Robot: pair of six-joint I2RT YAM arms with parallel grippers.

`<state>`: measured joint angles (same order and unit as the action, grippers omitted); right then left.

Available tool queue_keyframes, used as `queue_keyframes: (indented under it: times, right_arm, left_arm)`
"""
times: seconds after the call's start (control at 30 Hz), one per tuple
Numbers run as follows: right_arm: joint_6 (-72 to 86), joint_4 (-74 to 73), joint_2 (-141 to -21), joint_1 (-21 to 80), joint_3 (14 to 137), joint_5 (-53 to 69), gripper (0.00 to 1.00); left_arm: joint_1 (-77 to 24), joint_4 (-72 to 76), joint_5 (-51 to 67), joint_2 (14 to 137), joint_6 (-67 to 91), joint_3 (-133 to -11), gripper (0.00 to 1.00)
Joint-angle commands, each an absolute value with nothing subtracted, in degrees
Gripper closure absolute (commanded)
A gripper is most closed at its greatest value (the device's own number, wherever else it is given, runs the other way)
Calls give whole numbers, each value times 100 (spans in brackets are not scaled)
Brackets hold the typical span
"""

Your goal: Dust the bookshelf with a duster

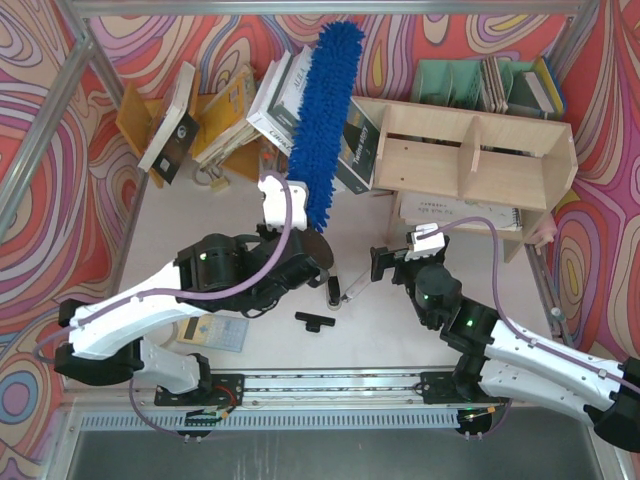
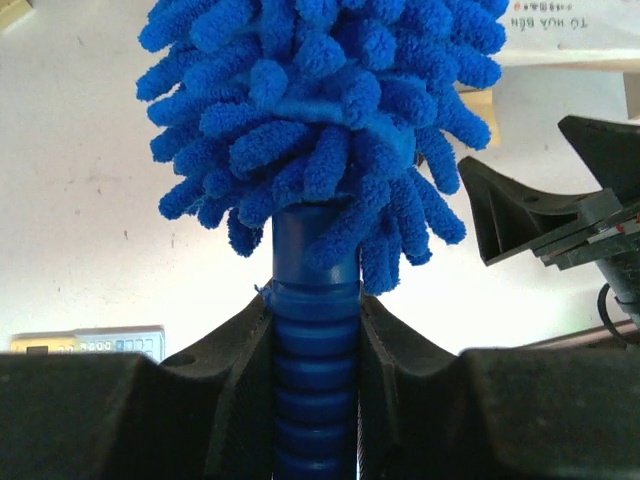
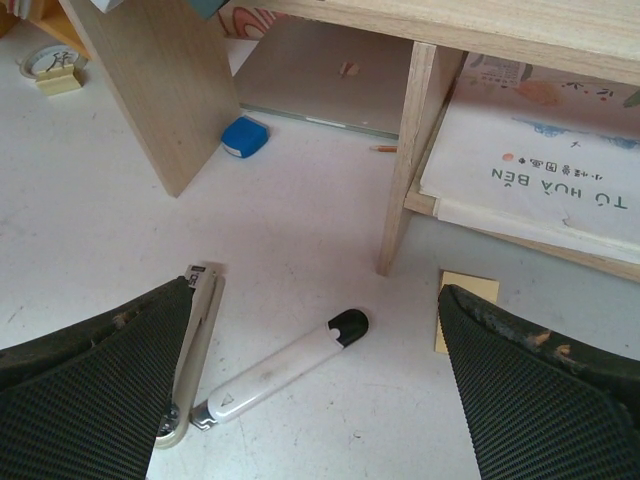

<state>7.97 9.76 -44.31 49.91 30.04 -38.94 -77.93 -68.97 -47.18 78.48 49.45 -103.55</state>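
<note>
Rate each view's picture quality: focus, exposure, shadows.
Top external: even light, sharp, shadows faint. Left wrist: duster crisp, table behind it nearly washed out, left tool dark and soft. Right wrist: bookshelf and table sharp, right tool blurred up close.

We see the duster [image 2: 320, 120] cut off at both ends in the left wrist view, the bookshelf [image 3: 150, 90] cropped in the right.
</note>
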Motion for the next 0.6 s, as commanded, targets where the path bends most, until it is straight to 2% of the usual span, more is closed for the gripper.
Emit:
queue_keyframes:
  times: [0.0, 0.17, 0.37, 0.57]
  right_arm:
    - [798, 1048, -4330, 4988, 3127, -3961, 1]
    - [932, 681, -4212, 4992, 3494, -4089, 1]
    - [1549, -689, -4509, 4987, 4785, -4121, 2]
    - [983, -1265, -4794, 4992, 5750, -4379, 1]
  left_arm:
    - [-7807, -7000, -4711, 7954, 5017, -10396, 100]
    - [-7811, -6740, -4641, 7991, 4784, -10211, 100]
    - [-7798, -6294, -4664, 7814, 4440, -9908, 100]
    - [-7779, -6214, -4682, 7692, 4317, -9836, 100]
